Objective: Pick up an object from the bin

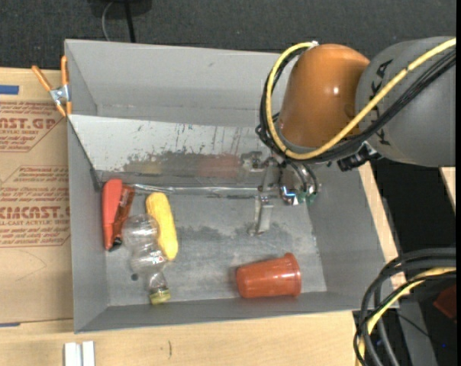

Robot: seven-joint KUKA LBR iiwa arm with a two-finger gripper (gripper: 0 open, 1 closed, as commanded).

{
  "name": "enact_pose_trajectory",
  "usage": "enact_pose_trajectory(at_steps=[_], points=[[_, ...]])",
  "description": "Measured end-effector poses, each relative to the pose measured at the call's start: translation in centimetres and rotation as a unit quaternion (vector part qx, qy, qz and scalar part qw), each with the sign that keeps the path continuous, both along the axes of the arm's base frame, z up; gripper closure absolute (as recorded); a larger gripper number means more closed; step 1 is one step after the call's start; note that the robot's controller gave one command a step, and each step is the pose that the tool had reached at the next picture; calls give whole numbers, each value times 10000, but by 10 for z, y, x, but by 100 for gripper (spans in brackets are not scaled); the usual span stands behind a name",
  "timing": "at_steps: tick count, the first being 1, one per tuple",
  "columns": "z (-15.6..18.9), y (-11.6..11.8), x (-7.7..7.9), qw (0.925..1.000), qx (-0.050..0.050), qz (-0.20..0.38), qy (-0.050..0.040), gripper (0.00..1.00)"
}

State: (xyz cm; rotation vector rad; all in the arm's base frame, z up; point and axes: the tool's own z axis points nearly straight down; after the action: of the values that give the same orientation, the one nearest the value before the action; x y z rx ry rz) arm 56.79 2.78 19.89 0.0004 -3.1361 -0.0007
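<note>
**Gripper over bare floor behind red cup**

By the left wall of the grey bin (215,75) an orange-red tool (111,212) is seen, with a yellow corn cob (162,224) just beside it and a clear plastic bottle (145,256) touching the cob. A red cup (269,277) is laid on its side near the front wall. The gripper (260,221) is hung just behind it, apart; whether it is spread or closed cannot be told.

Back right corner of bin (84,227) behind orange cover (322,97) and arm (414,97)
</note>
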Motion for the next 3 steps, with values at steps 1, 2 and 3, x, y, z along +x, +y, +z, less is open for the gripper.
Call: enact_pose_trajectory(at_steps=[1, 2, 3], points=[[5, 0, 1, 10000, 2, -1, -36, 0], [-23, -16, -37, 9994, 2, 334, -48, 0], [-72, -40, -52, 9973, 1, 728, -45, 0]])
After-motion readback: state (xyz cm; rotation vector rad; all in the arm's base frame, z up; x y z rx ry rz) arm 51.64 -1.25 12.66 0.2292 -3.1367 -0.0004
